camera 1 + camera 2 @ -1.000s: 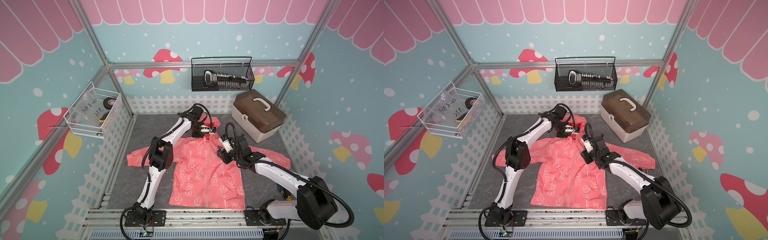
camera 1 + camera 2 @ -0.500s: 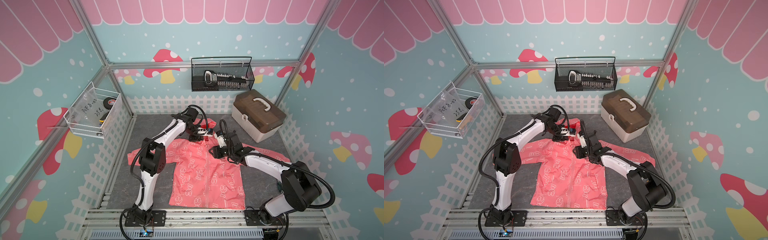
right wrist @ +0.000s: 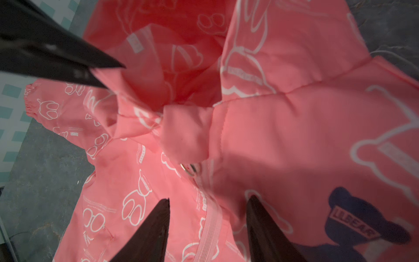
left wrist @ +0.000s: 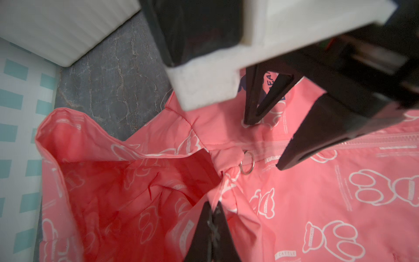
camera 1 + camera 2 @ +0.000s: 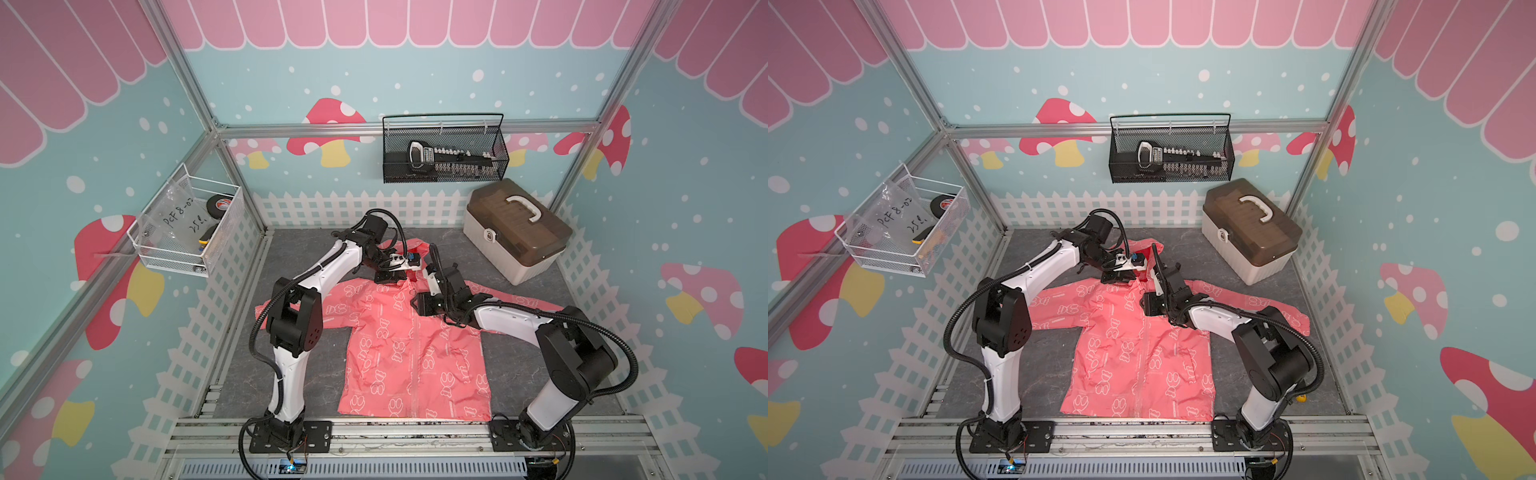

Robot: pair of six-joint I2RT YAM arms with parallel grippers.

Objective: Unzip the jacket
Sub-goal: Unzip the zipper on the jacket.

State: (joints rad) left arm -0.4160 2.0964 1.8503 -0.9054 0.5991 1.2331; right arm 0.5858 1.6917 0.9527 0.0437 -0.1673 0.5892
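Jacket (image 5: 415,353) hem lies beside front rail (image 5: 415,428) (left end effector (image 4: 212,207) pinches collar edge).

Both top views: white-shelled, black-jointed left arm (image 5: 332,266) rises from its base at the near rail, elbow bent high, forearm reaching toward the far middle, wrist tipped down. Its black two-finger left gripper (image 4: 212,209) has the jaws pressed together on a pinch of the coral-pink jacket (image 4: 317,181). The right arm (image 5: 511,320), same build, has its elbow raised over the near right and its forearm low, reaching inward; its black right gripper (image 3: 207,199) sits just beside the left one, jaws standing apart, pointed fingertips (image 3: 163,211) down at the cloth
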